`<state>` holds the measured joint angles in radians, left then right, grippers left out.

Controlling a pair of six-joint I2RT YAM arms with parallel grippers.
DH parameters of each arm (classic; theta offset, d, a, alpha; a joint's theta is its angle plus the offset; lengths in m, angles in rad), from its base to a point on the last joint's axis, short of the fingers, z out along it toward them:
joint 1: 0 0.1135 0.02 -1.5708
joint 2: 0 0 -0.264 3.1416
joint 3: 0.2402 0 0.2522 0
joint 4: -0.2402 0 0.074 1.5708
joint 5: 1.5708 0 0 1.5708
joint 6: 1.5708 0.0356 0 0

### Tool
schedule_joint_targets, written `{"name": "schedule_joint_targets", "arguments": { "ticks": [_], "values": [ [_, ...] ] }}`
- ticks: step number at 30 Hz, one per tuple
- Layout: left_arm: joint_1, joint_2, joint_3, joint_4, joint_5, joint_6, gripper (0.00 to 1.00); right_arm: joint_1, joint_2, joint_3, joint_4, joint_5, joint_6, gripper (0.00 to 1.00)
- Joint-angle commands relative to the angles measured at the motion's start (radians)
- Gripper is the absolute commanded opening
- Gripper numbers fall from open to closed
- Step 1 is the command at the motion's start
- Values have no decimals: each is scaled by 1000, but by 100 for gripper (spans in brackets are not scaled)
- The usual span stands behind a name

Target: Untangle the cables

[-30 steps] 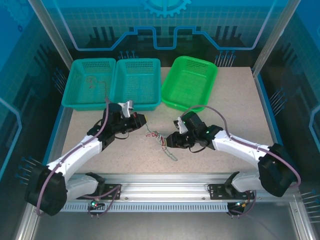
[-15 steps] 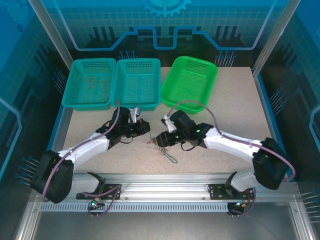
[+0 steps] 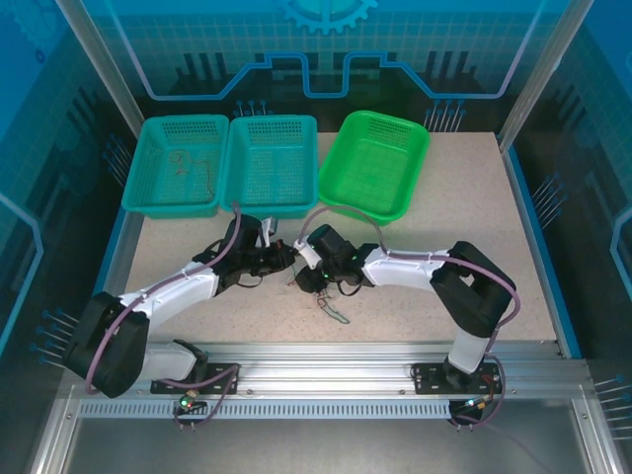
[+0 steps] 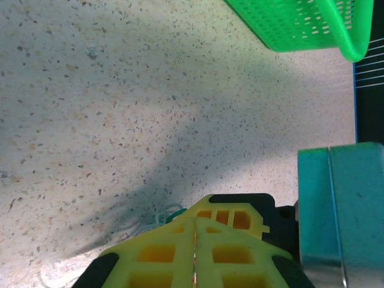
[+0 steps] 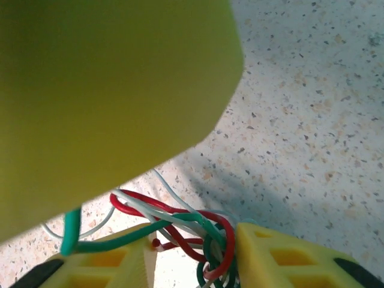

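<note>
Cables [image 3: 332, 308]: where is the bundle located? (Lin)

Red, white and green wires are knotted into one small tangle on the desk [image 3: 444, 227]. It is placed near the front middle, where the two hands meet. A loose tail is laid out toward the near edge. (Ravi)

Left hand [image 3: 284, 259] state? (Lin)

Pressed fully shut. In the left wrist view its yellow fingers [image 4: 162, 252] are seen flush, no gap. Whether a wire is pinched at the seam cannot be told. It is positioned just beside the tangle, on its left. (Ravi)

Right hand [image 3: 308, 280]? (Lin)

Positioned right at the tangle. In the right wrist view its jaws are seen apart, with the wires bunched in the gap against one finger [image 5: 282, 261]. One green wire is run out leftward, under a blurred yellow part close to the lens. (Ravi)

Surroundings? (Lin)

Two teal baskets [image 3: 269, 163] and one green basket [image 3: 375, 163] are lined up along the far edge, well apart from the tangle. (Ravi)
</note>
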<state>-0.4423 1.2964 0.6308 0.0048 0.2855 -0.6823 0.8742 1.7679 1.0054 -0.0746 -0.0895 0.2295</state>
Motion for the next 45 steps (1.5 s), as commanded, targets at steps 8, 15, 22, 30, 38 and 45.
{"name": "schedule_joint_targets", "arguments": {
  "ticks": [8,15,22,30,38,45],
  "values": [
    [15,-29,-9,-179,-206,-56,0,-76,-51,-87,73,-133,69,0],
    [74,22,-51,-184,-225,-77,0,-197,-145,-216,246,-354,229,0],
    [90,73,-111,-161,-234,-118,0,-293,-224,-307,441,-394,444,0],
    [88,10,-155,7,-63,-68,15,-311,-234,-298,445,-373,474,0],
    [60,-168,-89,-89,-92,76,50,-209,-202,-99,15,-254,220,17],
    [-6,-179,10,-321,-283,71,58,-91,-15,153,-281,-142,97,30]
  ]
}}
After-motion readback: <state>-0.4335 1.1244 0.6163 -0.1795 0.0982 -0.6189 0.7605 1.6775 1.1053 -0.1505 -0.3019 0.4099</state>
